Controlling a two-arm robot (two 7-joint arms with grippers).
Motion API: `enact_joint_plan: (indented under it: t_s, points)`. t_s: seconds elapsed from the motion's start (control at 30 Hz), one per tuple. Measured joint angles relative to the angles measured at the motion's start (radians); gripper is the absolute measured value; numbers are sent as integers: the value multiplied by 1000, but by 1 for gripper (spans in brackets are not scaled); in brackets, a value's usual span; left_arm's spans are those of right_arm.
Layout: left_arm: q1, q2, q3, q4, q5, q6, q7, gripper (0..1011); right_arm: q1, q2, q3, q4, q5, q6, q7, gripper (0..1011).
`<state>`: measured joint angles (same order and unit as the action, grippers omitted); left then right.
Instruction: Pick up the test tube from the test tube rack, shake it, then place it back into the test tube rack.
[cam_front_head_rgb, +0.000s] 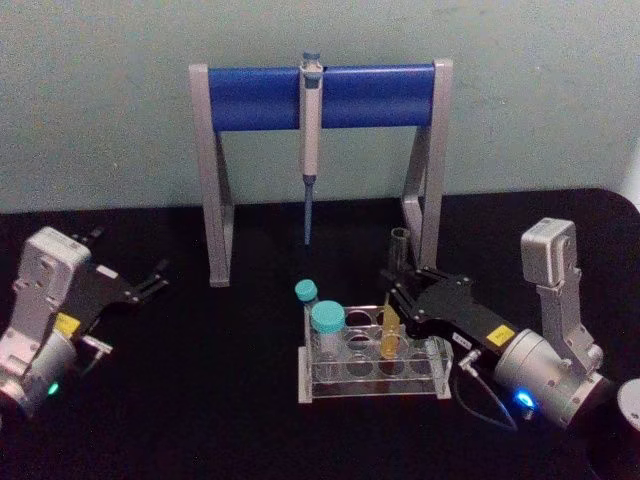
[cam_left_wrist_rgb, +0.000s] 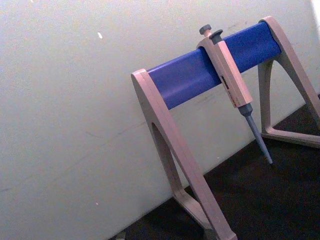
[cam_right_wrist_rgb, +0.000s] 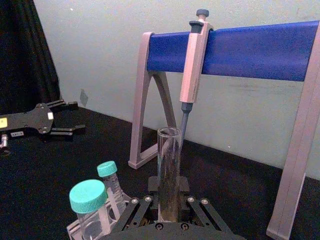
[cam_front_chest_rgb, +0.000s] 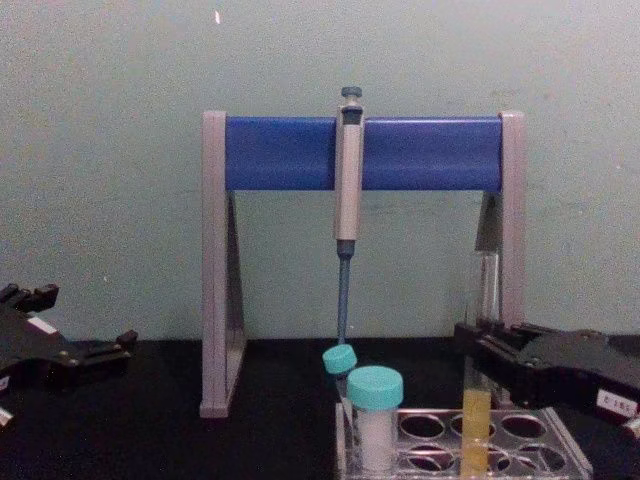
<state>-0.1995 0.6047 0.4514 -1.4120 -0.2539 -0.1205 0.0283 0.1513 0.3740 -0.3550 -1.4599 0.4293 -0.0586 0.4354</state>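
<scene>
Test tube (cam_front_head_rgb: 390, 338) gripped while seated

It stands in the test tube rack (cam_front_head_rgb: 340, 386) on the black tabletop (cam_front_head_rgb: 200, 400), with the right gripper (cam_front_head_rgb: 396, 288) closed on its glass. The left gripper (cam_right_wrist_rgb: 80, 117) lies open, far left. A pale wall (cam_front_head_rgb: 100, 100) backs the blue-barred stand (cam_front_head_rgb: 250, 97).

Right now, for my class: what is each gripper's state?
Left gripper: open, empty.
Right gripper: shut on the test tube.
</scene>
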Motion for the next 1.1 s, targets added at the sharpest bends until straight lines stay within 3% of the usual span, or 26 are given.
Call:
enact_joint_plan:
  t_s: [0.8,0.93,1.1]
  points:
    - [0,0,0,0,0,0,0,1010,1,-4,-1,7,-8,-2,0,220]
    - [0,0,0,0,0,0,0,1009,1,-4,-1,7,-7,-1,0,281]
    - [0,0,0,0,0,0,0,1010,1,-4,-1,6,-7,-1,0,467]
